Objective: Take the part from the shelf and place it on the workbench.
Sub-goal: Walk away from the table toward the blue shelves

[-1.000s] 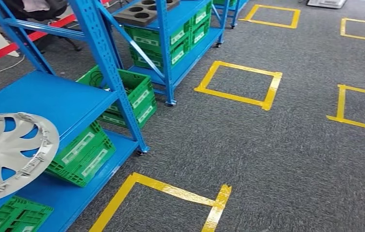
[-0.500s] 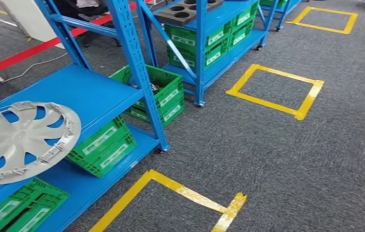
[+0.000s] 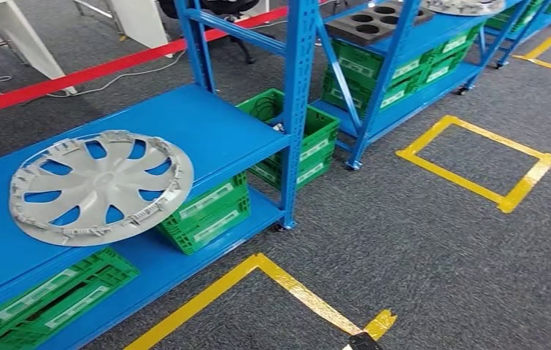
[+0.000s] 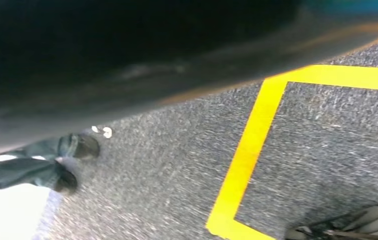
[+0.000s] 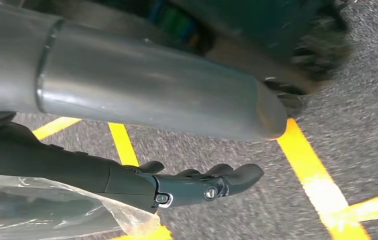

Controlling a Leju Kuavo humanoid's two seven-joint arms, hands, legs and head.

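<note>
The part is a grey plastic hubcap (image 3: 101,186) with curved spokes. It lies flat on the middle level of a blue metal shelf (image 3: 206,124) at the left of the head view. My right hand (image 5: 197,182) hangs above the grey carpet in the right wrist view, its dark fingers stretched out with nothing in them. A dark tip (image 3: 363,341) pokes in at the bottom edge of the head view; I cannot tell what it is.
Green crates (image 3: 210,211) (image 3: 46,299) sit on the shelf's lowest level, another (image 3: 309,138) behind its post. A second blue rack holds a dark holed tray (image 3: 374,22). Yellow tape squares (image 3: 476,160) (image 3: 279,281) mark the carpet. A person's shoes (image 4: 76,150) stand nearby.
The camera has swung left, so the whole scene has slid to the right. The hubcap now shows in full; nothing on the shelf has moved.
</note>
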